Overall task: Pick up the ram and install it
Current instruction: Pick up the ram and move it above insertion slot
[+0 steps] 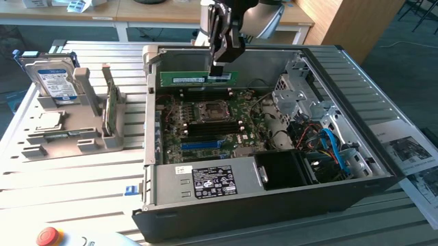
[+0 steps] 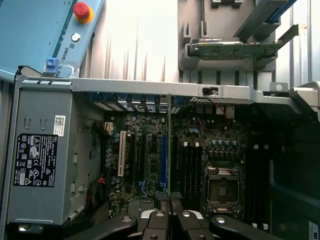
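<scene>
The pick-up is done and the install is in hand: the claw [image 1: 220,75] is clenched on the top edge of the ram [image 1: 195,79], holding it upright over the open computer case [image 1: 274,212], at 12 o'clock from the CPU socket [image 1: 211,110] in the exterior view. In the wrist view the ram [image 2: 170,145] shows edge-on, running straight out from the claw [image 2: 170,210] over the motherboard. I judge it is not yet seated. Seating calls for its lower edge to line up true with one of the black memory slots [image 1: 205,94] beside the socket, then a straight, level push.

The case also holds a grey power supply [image 1: 205,182] at 6 o'clock. On the surface [image 1: 68,179] at 9 o'clock, a grey holder [image 1: 68,141] carries a hard drive [image 1: 53,77] and an expansion card [image 1: 110,105]
</scene>
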You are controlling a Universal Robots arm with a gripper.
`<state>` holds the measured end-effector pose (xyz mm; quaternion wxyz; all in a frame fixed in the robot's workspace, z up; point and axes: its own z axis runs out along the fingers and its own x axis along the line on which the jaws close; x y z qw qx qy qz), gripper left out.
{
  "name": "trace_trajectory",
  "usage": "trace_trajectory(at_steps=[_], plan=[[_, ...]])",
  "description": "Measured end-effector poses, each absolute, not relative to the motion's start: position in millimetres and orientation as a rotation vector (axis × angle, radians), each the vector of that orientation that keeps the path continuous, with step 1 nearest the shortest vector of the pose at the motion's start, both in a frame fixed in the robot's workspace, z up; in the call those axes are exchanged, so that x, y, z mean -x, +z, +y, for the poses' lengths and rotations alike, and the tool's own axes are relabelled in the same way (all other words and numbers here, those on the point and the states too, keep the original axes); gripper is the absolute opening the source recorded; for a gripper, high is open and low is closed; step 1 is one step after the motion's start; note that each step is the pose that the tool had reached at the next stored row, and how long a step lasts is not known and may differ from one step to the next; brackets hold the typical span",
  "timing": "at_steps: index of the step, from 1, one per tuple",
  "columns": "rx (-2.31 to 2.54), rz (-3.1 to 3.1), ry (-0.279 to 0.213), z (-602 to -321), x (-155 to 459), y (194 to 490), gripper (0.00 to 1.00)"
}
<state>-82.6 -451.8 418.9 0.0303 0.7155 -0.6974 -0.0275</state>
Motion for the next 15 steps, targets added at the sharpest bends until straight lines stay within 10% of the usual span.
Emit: trace_trajectory(at_steps=[15], plan=[[-2.203, -2.148, -0.090, -452, 69, 419, 0.12]])
